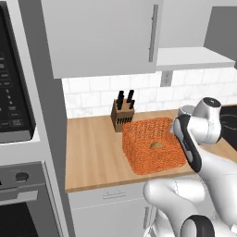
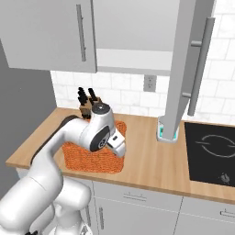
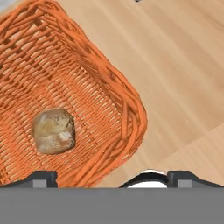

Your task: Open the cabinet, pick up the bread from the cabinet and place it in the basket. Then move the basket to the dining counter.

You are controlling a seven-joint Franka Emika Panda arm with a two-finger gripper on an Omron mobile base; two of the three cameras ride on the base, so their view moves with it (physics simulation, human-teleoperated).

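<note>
The orange wicker basket [image 1: 139, 152] stands on the wood worktop, right of the knife block. The bread [image 3: 53, 130], a small golden-brown bun, lies on the basket's floor [image 3: 78, 87] and also shows as a bun [image 1: 156, 145] from the left base. My gripper [image 3: 113, 179] hangs open above the basket's right rim [image 3: 133, 107], which runs between its two fingertips; nothing is held. The hand [image 2: 117, 143] covers that edge of the basket [image 2: 80, 158]. The cabinet stands open, its door [image 2: 181, 69] swung out and its white shelf [image 2: 133, 59] bare. The dining counter is out of view.
A knife block [image 1: 122, 113] stands behind the basket at the tiled wall. The wider closed cabinet [image 1: 102, 32] hangs above. A black cooktop [image 2: 211, 149] lies at the right, with a small teal-and-white object [image 2: 166, 133] under the open door. An oven column [image 1: 18, 139] bounds the left.
</note>
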